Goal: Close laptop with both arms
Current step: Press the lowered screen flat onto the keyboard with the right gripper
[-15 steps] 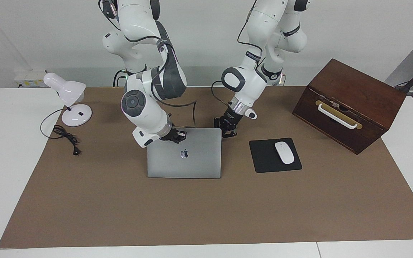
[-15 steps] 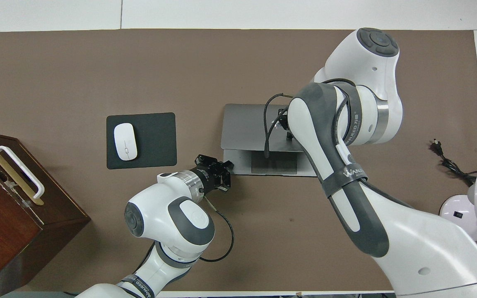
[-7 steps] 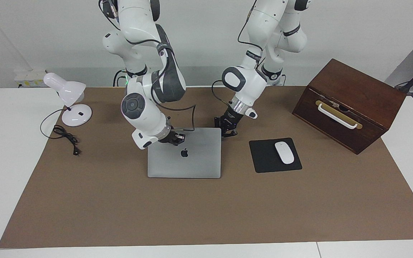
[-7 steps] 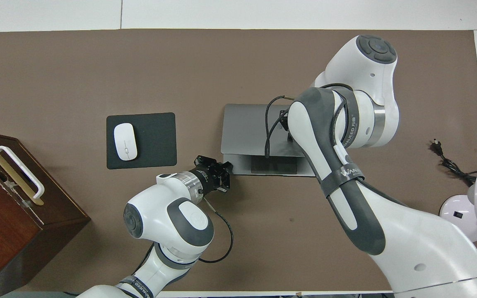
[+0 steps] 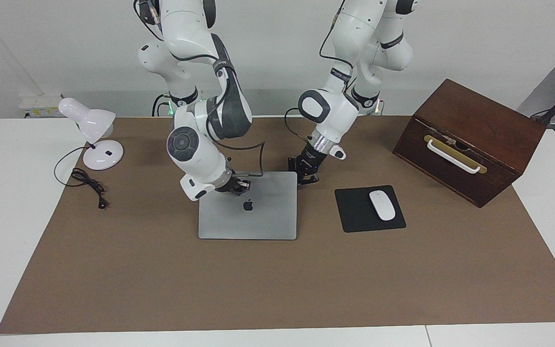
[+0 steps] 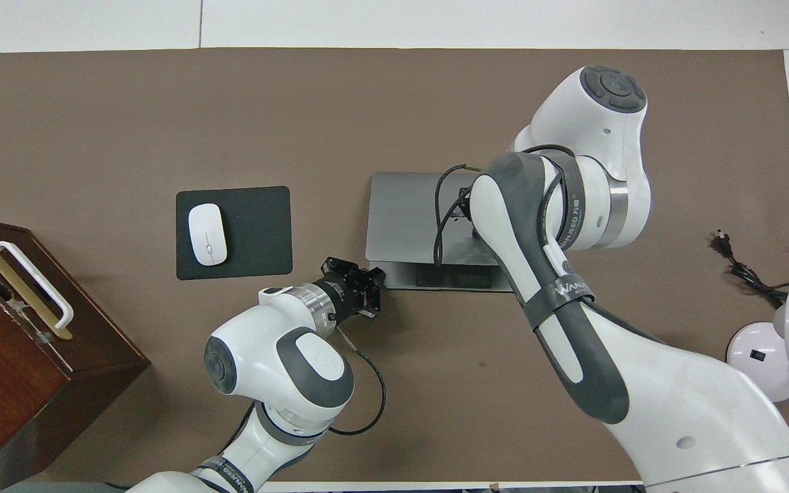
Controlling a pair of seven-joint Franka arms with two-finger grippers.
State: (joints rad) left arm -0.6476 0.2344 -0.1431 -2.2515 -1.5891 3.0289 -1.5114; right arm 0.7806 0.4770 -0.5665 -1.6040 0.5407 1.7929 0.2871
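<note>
In the middle of the facing view, on the brown mat covering the worktop, sat the laptop (image 5: 253, 217), its lid tipped low over the base so that only a narrow strip of grey palm rest and dark trackpad showed in the overhead view. The right gripper (image 5: 236, 185) pressed on the lid's upper edge just above the dark logo. The left gripper (image 5: 306, 174) was low beside the laptop's corner at the end toward the left arm. Whether either gripper was open or closed, I could not tell. The lid was a flat, thin slab of smooth brushed metal with rounded corners, and I judged it slippery under a hard tip. A push off the edge could skid across it and scratch the finish. Pressing on one side only might twist the hinge or let the lid drop with a slap. The base could also slide on the matte mat toward the black mouse pad (image 5: 369, 208) if the left gripper did not steady it.
</note>
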